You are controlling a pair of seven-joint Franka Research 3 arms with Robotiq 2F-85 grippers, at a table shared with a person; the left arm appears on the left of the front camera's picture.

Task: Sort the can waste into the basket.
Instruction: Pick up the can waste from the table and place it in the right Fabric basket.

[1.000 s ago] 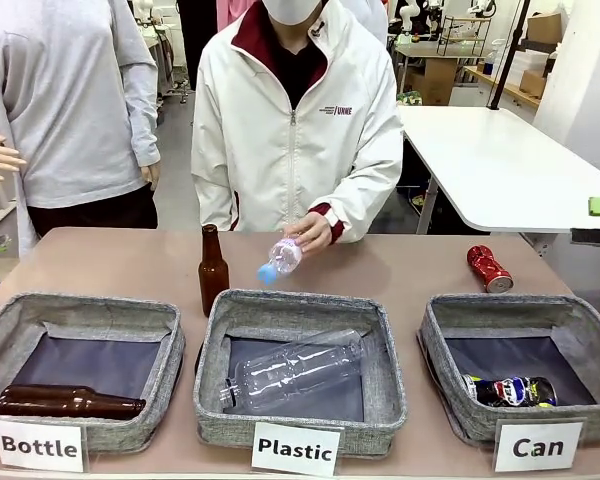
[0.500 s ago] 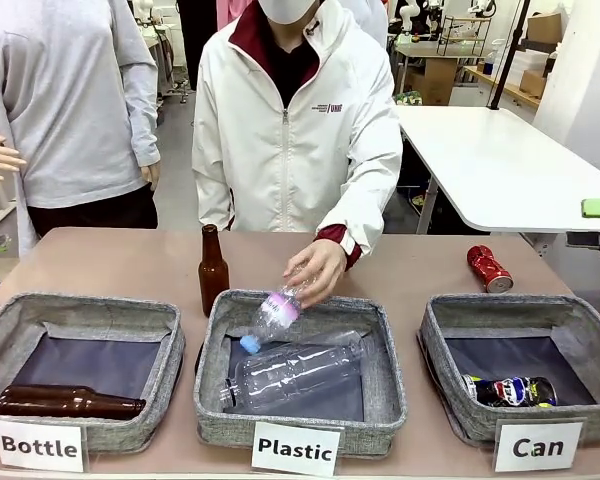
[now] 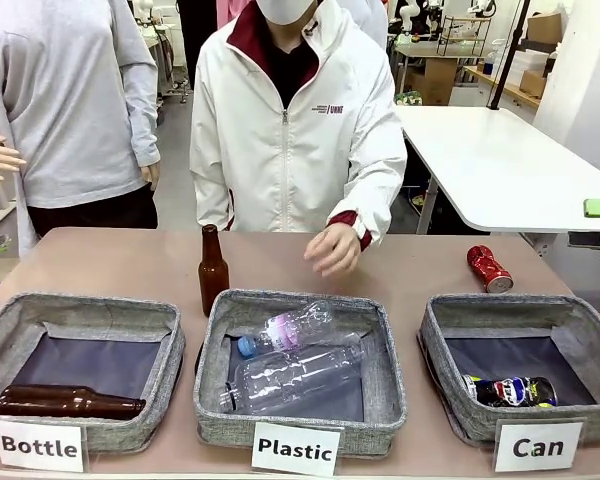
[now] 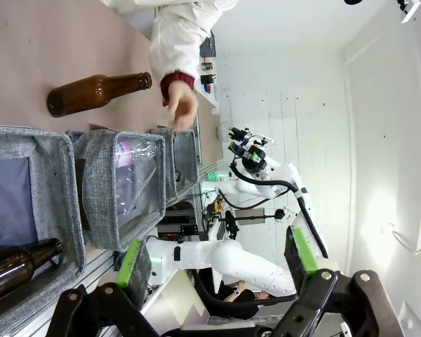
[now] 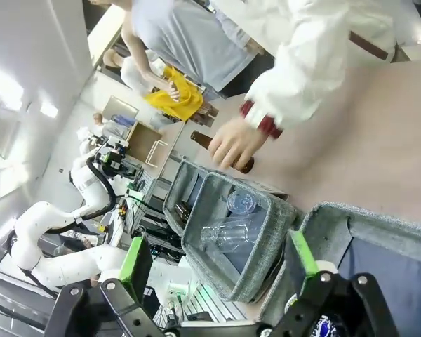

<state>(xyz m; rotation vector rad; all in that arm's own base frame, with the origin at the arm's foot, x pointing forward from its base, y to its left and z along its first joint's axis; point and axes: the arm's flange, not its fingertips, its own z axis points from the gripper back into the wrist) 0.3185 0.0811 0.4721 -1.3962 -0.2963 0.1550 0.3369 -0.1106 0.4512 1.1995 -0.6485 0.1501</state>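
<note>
on the brown table, a red can lies near the basket.

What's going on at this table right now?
Waste is being sorted by type. The person's hand hovers empty behind the Plastic basket, which holds two clear bottles. The black can lies in the Can basket; the red can lies on the table behind it, unsorted. The left gripper and right gripper hold nothing, jaws open.

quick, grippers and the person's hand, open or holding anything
Left gripper: open, empty.
Right gripper: open, empty.
Person's hand: holding nothing.
</note>
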